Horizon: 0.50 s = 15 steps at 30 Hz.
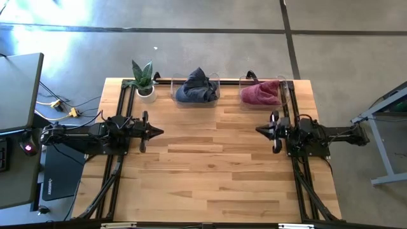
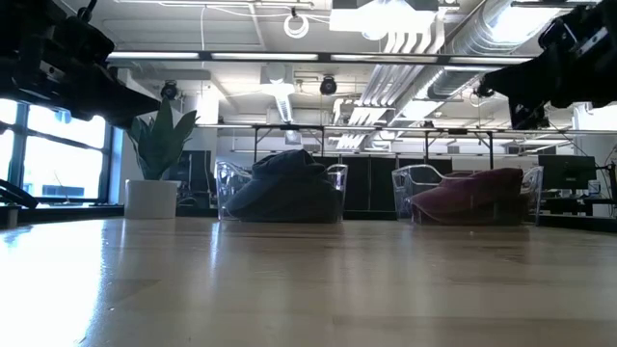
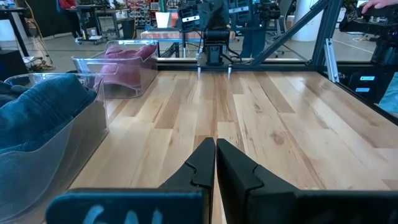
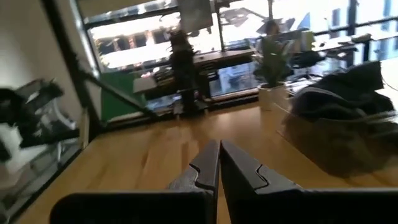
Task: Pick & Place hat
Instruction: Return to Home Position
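Note:
A dark blue hat (image 1: 196, 88) lies in a clear bin (image 1: 215, 80) at the table's far edge, and a dark red hat (image 1: 261, 93) lies in a second clear bin (image 1: 287, 86) to its right. In the low view the blue hat (image 2: 282, 187) and the red hat (image 2: 472, 194) fill their bins. My left gripper (image 1: 159, 132) hovers above the table's left side, shut and holding nothing, pointing level toward the right. My right gripper (image 1: 259, 130) hovers on the right side, shut with nothing in it, pointing level toward the left. The shut fingers show in the left wrist view (image 3: 215, 149) and the right wrist view (image 4: 219, 152).
A potted plant (image 1: 144, 80) stands at the far left corner beside the blue hat's bin. Bare wooden tabletop (image 1: 210, 165) stretches between the two arms and toward the near edge. A dark rail frame (image 1: 121, 105) runs along the table's left and right sides.

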Available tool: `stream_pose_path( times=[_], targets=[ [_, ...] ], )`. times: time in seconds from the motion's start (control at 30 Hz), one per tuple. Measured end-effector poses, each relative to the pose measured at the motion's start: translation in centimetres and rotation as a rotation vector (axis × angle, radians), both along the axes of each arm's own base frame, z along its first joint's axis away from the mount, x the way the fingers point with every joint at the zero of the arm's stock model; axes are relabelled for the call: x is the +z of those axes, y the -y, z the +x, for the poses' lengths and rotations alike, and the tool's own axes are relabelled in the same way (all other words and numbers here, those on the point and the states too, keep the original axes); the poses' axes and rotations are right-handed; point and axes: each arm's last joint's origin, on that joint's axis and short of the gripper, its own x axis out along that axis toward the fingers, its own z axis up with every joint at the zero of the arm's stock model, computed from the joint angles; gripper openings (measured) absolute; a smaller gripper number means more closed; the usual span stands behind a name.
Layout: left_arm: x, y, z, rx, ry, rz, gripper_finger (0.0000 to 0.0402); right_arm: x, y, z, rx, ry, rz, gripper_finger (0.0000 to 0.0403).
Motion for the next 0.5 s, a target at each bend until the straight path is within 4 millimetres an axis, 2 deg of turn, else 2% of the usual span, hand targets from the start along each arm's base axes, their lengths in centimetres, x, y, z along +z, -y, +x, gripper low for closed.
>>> stream_pose_path(
  times=[0.2,0.5],
  targets=[
    [0.0,0.0,0.0,0.0,0.0,0.0,0.0014,-0.1,-0.22,0.02,0.062,-0.03,-0.276,0.0003],
    [0.0,0.0,0.0,0.0,0.0,0.0,0.0014,-0.24,-0.42,0.02,0.135,-0.035,-0.259,0.0001]
  ],
)
